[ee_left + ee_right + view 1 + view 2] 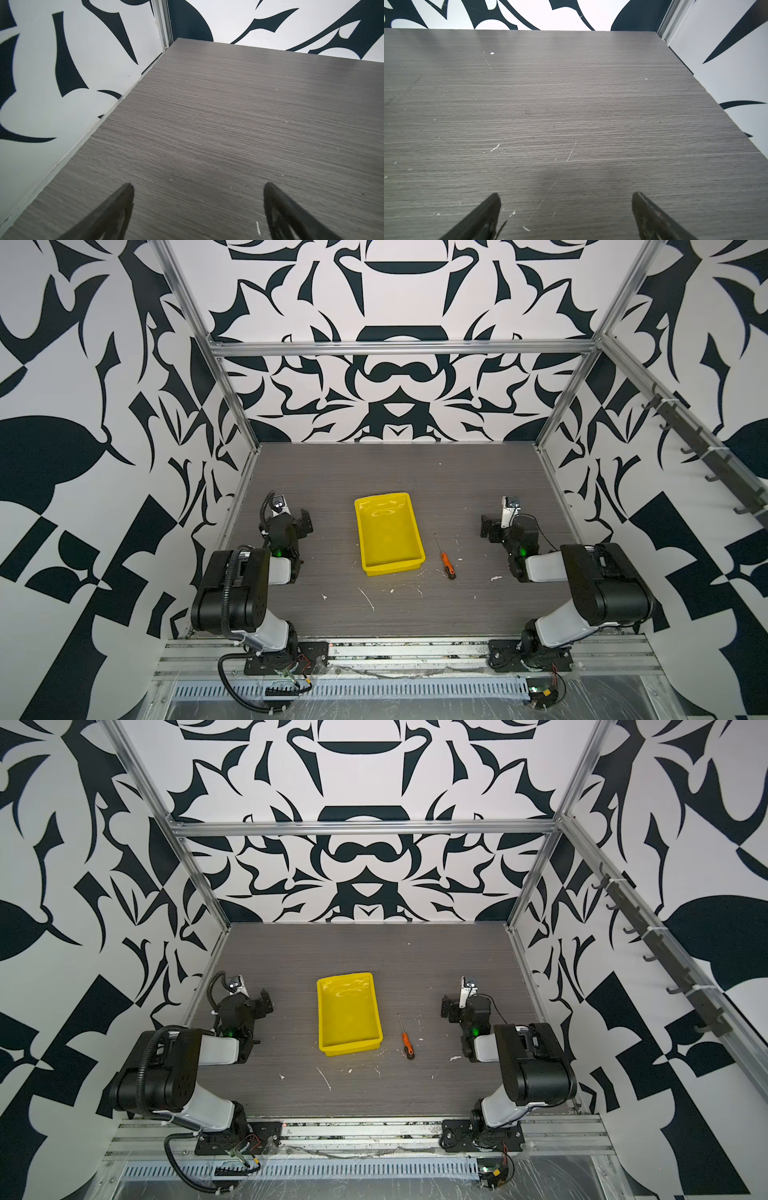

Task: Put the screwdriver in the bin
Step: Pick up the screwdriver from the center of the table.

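Observation:
The screwdriver (446,561) (406,1041), with an orange handle and thin dark shaft, lies flat on the table just right of the bin (405,565) (361,1045), a shallow yellow tray that holds nothing. In both top views my left gripper (306,521) (266,1002) rests low at the table's left, away from the bin. My right gripper (486,526) (446,1007) rests at the right, apart from the screwdriver. Both wrist views show open jaws, left gripper (198,187) and right gripper (565,196), over bare table with nothing between them. Neither wrist view shows the screwdriver or the bin.
The grey wood-grain table (395,472) carries white scratches and flecks near its front. Patterned walls and aluminium posts (232,393) close it in on three sides. A rail with hooks (702,448) runs along the right wall.

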